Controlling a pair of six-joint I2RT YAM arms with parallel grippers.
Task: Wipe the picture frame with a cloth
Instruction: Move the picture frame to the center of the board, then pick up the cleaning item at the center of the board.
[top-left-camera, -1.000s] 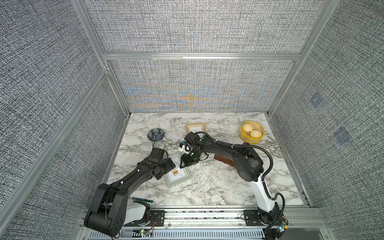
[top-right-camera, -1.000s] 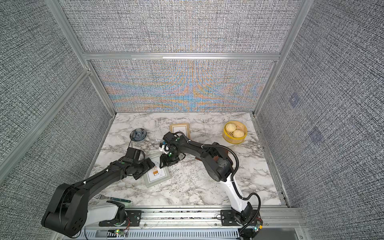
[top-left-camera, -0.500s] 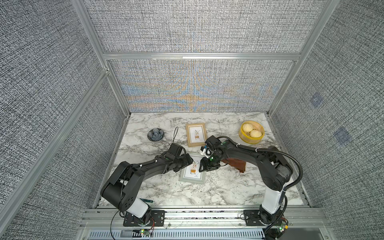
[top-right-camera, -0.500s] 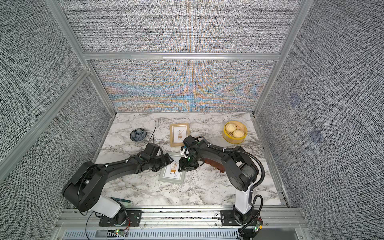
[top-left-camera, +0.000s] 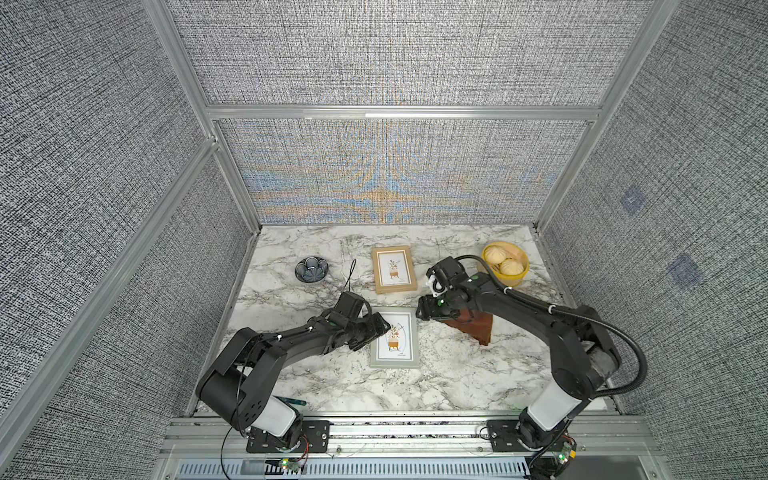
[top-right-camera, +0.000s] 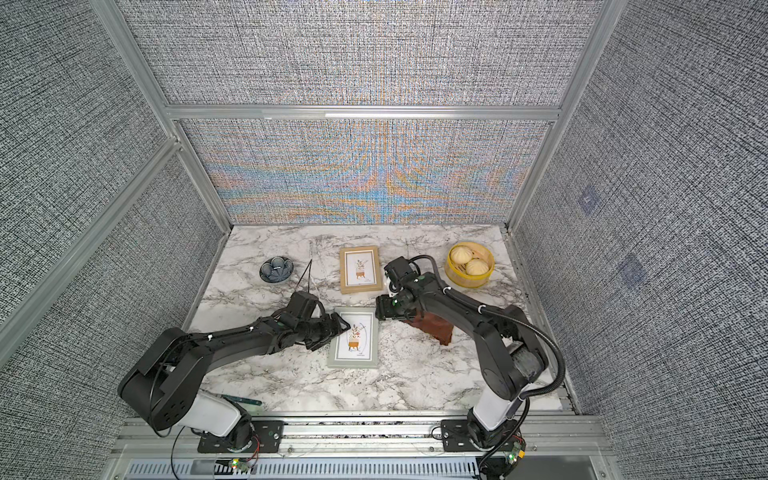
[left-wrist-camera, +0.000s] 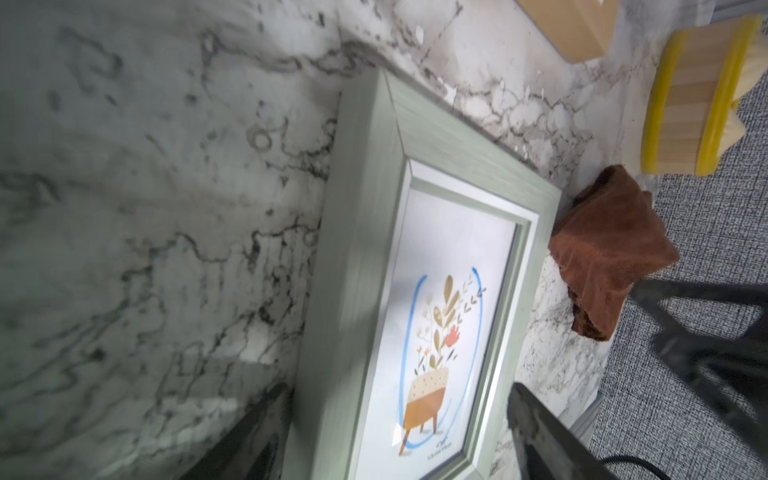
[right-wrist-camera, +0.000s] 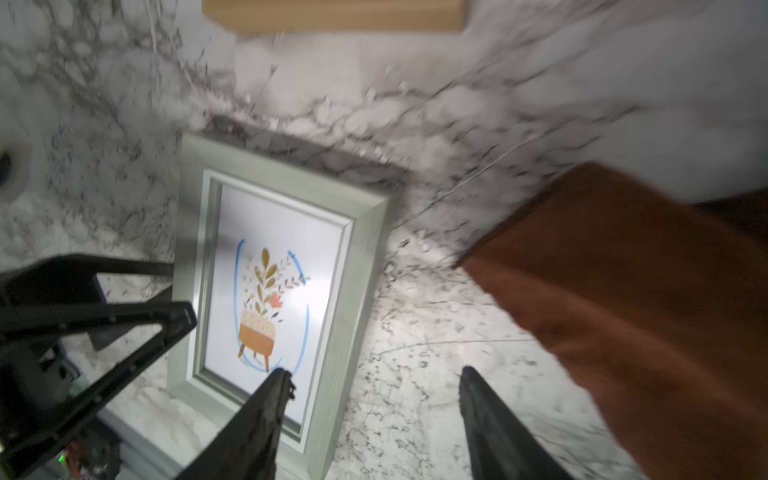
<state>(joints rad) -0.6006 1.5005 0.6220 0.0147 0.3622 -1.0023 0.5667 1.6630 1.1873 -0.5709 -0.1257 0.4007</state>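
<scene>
— Up top?
— The cloth (top-left-camera: 478, 330) lies on the table (top-left-camera: 457, 374) beside the green frame (top-left-camera: 399, 345).
— Left wrist?
— My left gripper (left-wrist-camera: 399, 386) is spread wide at the frame.
— Right wrist?
— My right gripper (right-wrist-camera: 374, 370) is spread wide over the table.

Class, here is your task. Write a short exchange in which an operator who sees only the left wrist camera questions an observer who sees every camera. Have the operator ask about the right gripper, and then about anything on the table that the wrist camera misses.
Operator: I can see the green frame and the cloth beside it. Is the right gripper holding anything?
Observer: No. The right wrist view shows the right gripper open, with nothing between its jaws.
Operator: Is there anything outside my view?
Observer: Yes. Both top views show a small dark bowl at the far end of the table, on the left arm's side.
</scene>
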